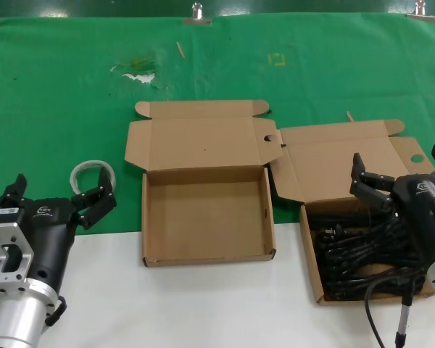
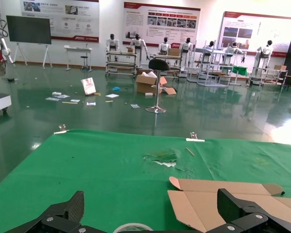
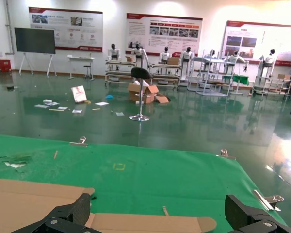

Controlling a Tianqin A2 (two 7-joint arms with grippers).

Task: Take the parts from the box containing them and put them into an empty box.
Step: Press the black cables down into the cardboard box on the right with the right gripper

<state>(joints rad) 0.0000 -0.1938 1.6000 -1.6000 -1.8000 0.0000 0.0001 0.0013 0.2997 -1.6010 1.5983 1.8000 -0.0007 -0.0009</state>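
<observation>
Right gripper (image 1: 400, 170) hovers released over the cords (image 1: 359, 254) in the narrow box (image 1: 313, 272). Left gripper (image 1: 58, 196) idle, released, near tape ring (image 1: 92, 174). Square box (image 1: 206, 257) empty.

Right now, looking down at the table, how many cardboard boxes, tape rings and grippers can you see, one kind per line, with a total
Cardboard boxes: 2, the empty box and the box containing them, with the parts too tangled to count
Tape rings: 1, the whitish tape ring
Grippers: 2, left gripper and right gripper
Total: 5
</observation>
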